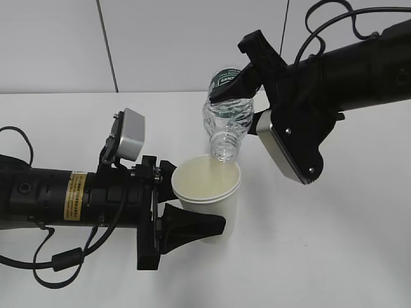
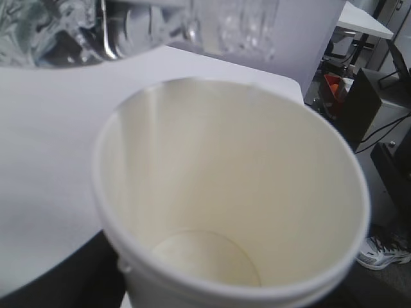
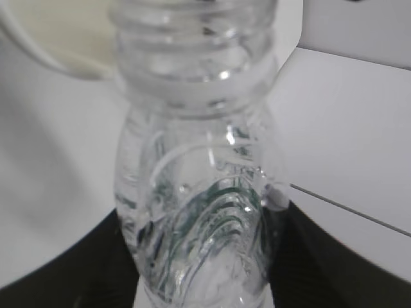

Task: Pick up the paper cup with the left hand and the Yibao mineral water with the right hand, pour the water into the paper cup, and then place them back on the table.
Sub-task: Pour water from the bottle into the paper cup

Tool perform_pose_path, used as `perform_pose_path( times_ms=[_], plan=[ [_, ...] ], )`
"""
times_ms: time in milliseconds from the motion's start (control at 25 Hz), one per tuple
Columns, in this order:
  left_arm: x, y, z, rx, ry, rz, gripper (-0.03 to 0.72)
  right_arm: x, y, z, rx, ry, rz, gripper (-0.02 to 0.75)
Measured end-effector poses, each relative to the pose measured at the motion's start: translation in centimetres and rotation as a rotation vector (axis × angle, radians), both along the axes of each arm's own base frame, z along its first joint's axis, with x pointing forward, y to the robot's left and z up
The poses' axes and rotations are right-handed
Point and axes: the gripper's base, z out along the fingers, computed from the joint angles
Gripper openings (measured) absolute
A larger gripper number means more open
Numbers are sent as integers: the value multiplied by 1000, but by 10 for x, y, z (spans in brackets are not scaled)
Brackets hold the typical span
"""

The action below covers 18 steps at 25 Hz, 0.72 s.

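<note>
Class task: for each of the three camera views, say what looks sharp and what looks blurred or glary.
Exterior view: evenly lit, paper cup and bottle sharp. Left wrist view: cup rim fairly clear, bottle overhead blurred. Right wrist view: bottle's ribbed shoulder with glints, neck soft-focus.
</note>
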Motion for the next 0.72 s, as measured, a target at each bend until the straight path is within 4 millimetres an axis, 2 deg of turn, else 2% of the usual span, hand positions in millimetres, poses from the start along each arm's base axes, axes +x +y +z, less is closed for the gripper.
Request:
perform_pose_path(
  times_ms=[720],
  plan=[
    [0,0,1,-6,0,-4,435,2,0,-4,-20,-9,1,428]
  ],
)
